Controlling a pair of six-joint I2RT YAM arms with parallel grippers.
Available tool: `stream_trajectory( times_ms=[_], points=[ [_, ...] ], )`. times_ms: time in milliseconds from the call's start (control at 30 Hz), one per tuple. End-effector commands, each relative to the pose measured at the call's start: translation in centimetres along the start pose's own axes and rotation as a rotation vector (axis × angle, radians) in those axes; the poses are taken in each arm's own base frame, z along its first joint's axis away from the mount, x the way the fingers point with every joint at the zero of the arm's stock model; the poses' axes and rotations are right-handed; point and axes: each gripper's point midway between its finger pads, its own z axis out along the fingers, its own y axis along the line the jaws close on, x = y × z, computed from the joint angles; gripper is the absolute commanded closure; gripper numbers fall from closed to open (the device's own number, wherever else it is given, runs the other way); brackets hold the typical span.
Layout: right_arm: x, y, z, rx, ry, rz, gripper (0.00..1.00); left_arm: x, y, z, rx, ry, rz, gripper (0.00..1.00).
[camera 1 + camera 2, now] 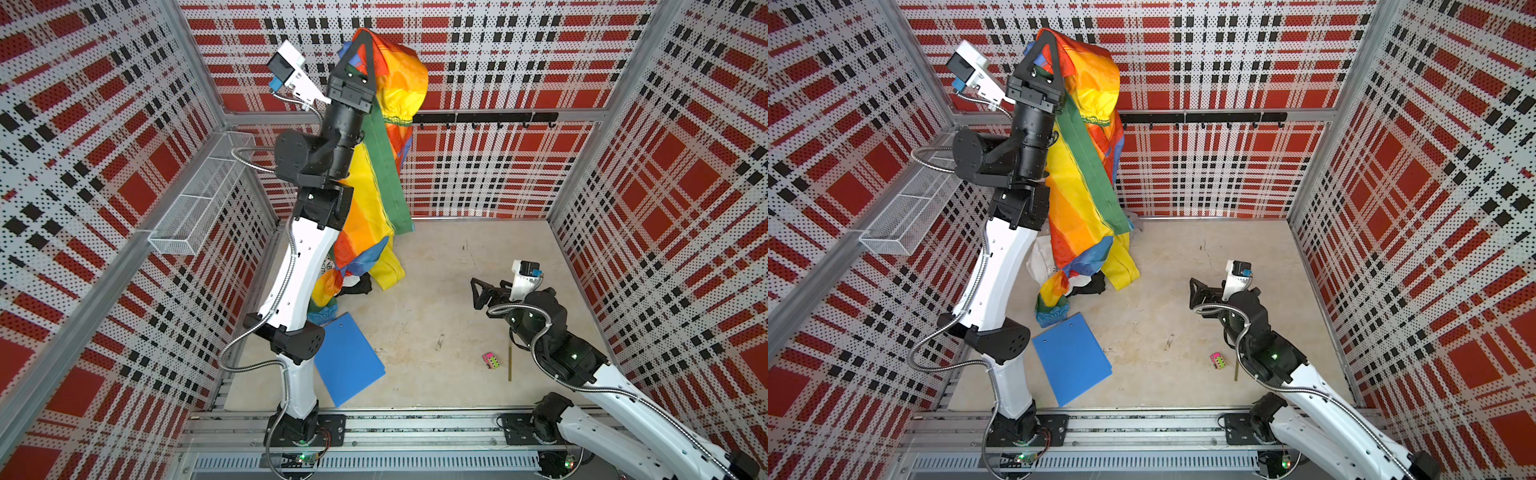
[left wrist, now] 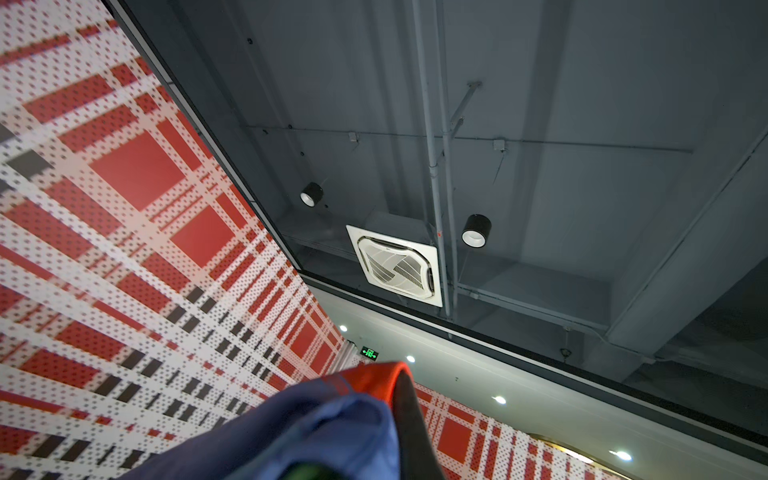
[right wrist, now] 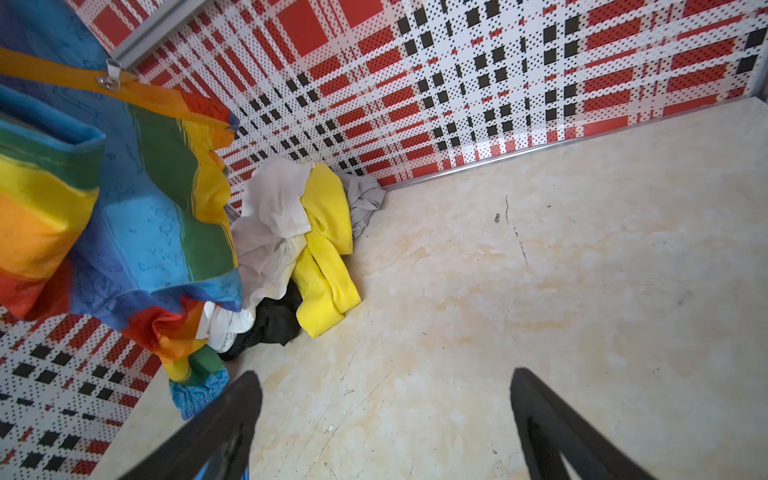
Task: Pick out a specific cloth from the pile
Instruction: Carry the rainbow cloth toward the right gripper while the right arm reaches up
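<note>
My left gripper [image 1: 363, 36] is raised high against the back wall and is shut on the top of the cloth [image 1: 386, 174], a shiny rainbow-striped sheet. In both top views the cloth [image 1: 1077, 195] hangs from the gripper [image 1: 1047, 36] down past the arm to the floor. The left wrist view shows blue and orange folds of the cloth [image 2: 324, 428] against one black finger [image 2: 411, 424]. The pile [image 3: 299, 232] of yellow, white, black and grey garments lies in the back left corner, partly behind the cloth's lower end. My right gripper [image 1: 474, 294] [image 3: 384, 374] is open and empty, low over bare floor right of the pile.
A blue folder [image 1: 349, 361] lies on the floor by the left arm's base. A small pink toy [image 1: 490, 360] and a thin stick [image 1: 510, 361] lie near the right arm. A wire basket [image 1: 195, 203] hangs on the left wall and a black hook rail [image 1: 486, 118] on the back wall.
</note>
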Motion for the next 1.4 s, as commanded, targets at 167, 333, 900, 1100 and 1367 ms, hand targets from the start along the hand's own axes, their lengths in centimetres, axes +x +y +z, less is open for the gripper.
stream_trajectory(
  times_ms=[167, 333, 900, 1100, 1367],
  points=[
    [-3.8, 5.0, -3.2, -0.287, -0.139, -0.070, 0.00, 3.3, -4.1, 0.1, 0.121, 0.016, -0.079, 1.00],
    [-5.6, 7.9, -4.7, -0.424, -0.182, -0.138, 0.00, 7.1, -2.0, -0.6, 0.084, 0.137, -0.149, 1.00],
    [-12.9, 11.0, 0.2, -0.516, -0.280, -0.198, 0.00, 10.4, -1.4, -3.7, 0.045, 0.318, -0.202, 1.00],
    [-13.4, 10.9, 3.3, -0.607, -0.234, -0.201, 0.00, 11.0, -1.5, -3.9, 0.052, 0.343, -0.230, 1.00],
    [-12.5, 13.8, 4.4, -0.904, -0.112, -0.237, 0.00, 11.8, -0.5, -4.0, 0.068, 0.406, -0.279, 1.00]
  ],
)
